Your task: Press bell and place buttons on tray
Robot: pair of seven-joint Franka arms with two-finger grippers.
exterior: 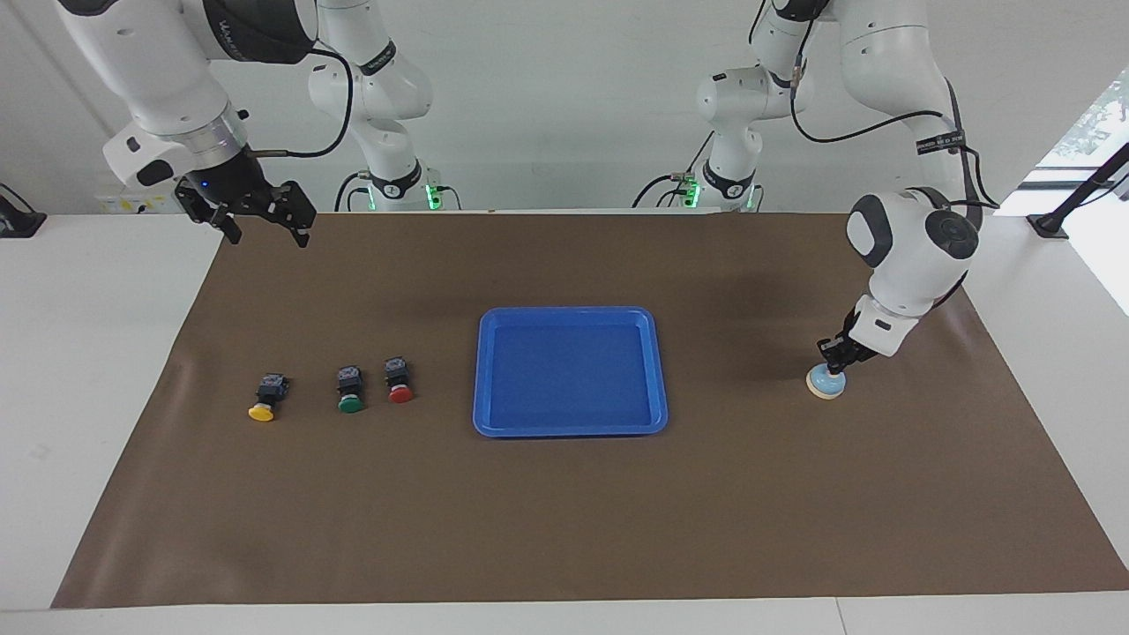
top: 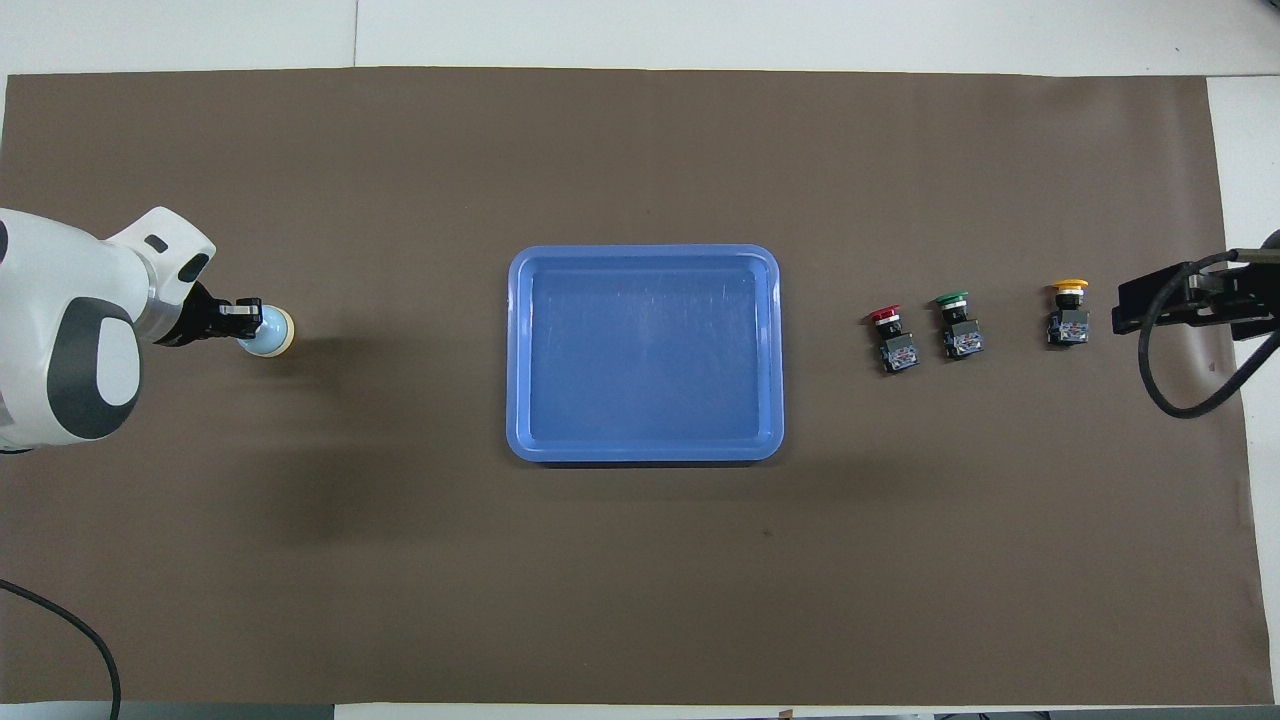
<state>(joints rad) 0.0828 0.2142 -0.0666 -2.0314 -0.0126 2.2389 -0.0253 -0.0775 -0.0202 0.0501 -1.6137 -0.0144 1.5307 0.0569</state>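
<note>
The left tool was set down on the top of the bell, its fingertips brought together with nothing held between them. The bell stood on the brown mat of the counter, toward the left arm's end and well apart from the tray. The bell-pressing step was judged to be in hand. For a clean ring, the press would best be made straight down on the knob, centred, so that the small dome was not tipped or slid aside, and then released upward without dragging.

The right tool was held high, fingers spread wide and empty, over the mat's edge at the right arm's end, waiting. The yellow button, green button and red button lay in a row on the mat beside the tray, none yet in it.
</note>
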